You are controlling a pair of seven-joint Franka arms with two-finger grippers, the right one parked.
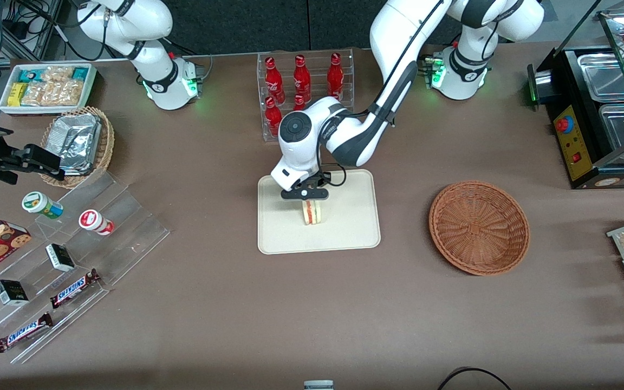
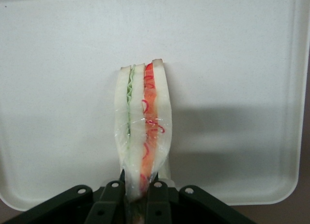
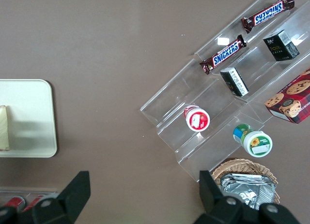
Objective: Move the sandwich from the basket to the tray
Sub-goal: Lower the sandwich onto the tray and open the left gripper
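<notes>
Nearest the front camera, two brown Snickers bars (image 1: 46, 309) are laid on a clear acrylic stepped display stand (image 1: 128, 238) toward the parked arm's end of the table, with small dark boxes (image 1: 60, 257) and two little round tubs (image 1: 95, 221) sat on the steps a bit farther up.

Around mid-table, the flat cream-white rectangular tray with rounded corners (image 1: 355, 227) is found, and the small triangular sandwich of white bread with green and red-orange filling (image 1: 313, 212) is stood on edge on it, roughly in the tray's middle. It's pinched at its upper end by the left arm's black two-finger gripper (image 1: 306, 198), so the jaws are closed right onto the bread; in the wrist view the sandwich (image 2: 143, 132) is seen clamped between the fingers (image 2: 112, 200), with the tray (image 2: 232, 54) spread out under it.

Beside the tray, toward the working arm's end, the round reddish-brown woven wicker basket (image 1: 479, 227) is sat with nothing in it, well apart from the sandwich.

Farther off, red cola bottles (image 1: 301, 81) are racked in a clear holder, and a lighter tan wicker basket of silver foil packs (image 1: 79, 143) is seen by the parked arm.
</notes>
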